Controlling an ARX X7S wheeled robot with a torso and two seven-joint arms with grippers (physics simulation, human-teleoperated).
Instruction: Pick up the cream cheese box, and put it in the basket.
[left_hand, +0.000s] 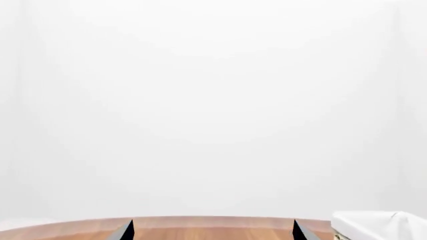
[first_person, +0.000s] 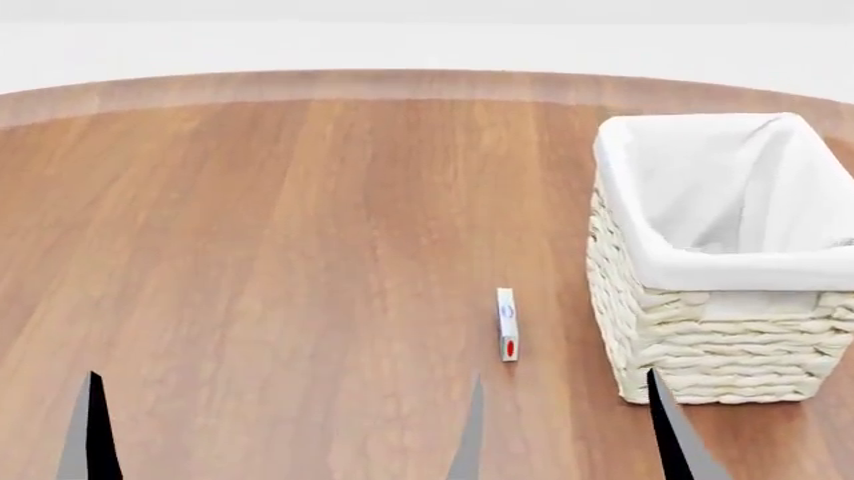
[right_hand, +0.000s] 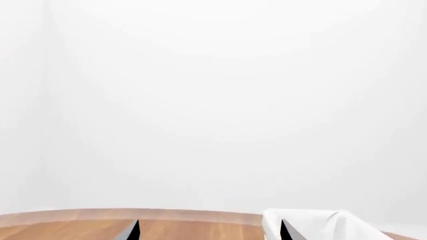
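White wall fills nearly all of the left wrist view. Along one edge I get a strip of wooden tabletop (left_hand: 213, 227) and two dark fingertips (left_hand: 127, 231) of the left hand (left_hand: 213, 232), set well apart with nothing between them. A corner of the basket (left_hand: 373, 225) liner pokes in at the side.

Head view: brown wood-grain tabletop (first_person: 267, 250) with a rounded far edge, pale wall behind it. The cream cheese box (first_person: 507, 323) is on the wood, standing on a narrow side as far as I can tell, red mark at the near end, blue print further up. It sits just beside the basket (first_person: 694, 340), on its left, not touching. The basket is woven wicker, cloth liner folded over the rim, and looks to hold nothing. Right hand (first_person: 567, 440) shows two tips, spread wide, nothing held, short of the box. Of the left hand I see only one tip (first_person: 91, 430) in this view.

Right wrist view: again mostly white wall, wood strip (right_hand: 67, 225), right hand (right_hand: 210, 231) tips apart, basket (right_hand: 320, 225) liner just past them.

Step in hand, I judge: reach for the box, not yet begun. Right hand is nearer. I'd come down from above, pinch across the thin width, and keep clear of the wicker wall so I don't shove the basket. Thin carton, likely tips over easily, so close gently and centred.
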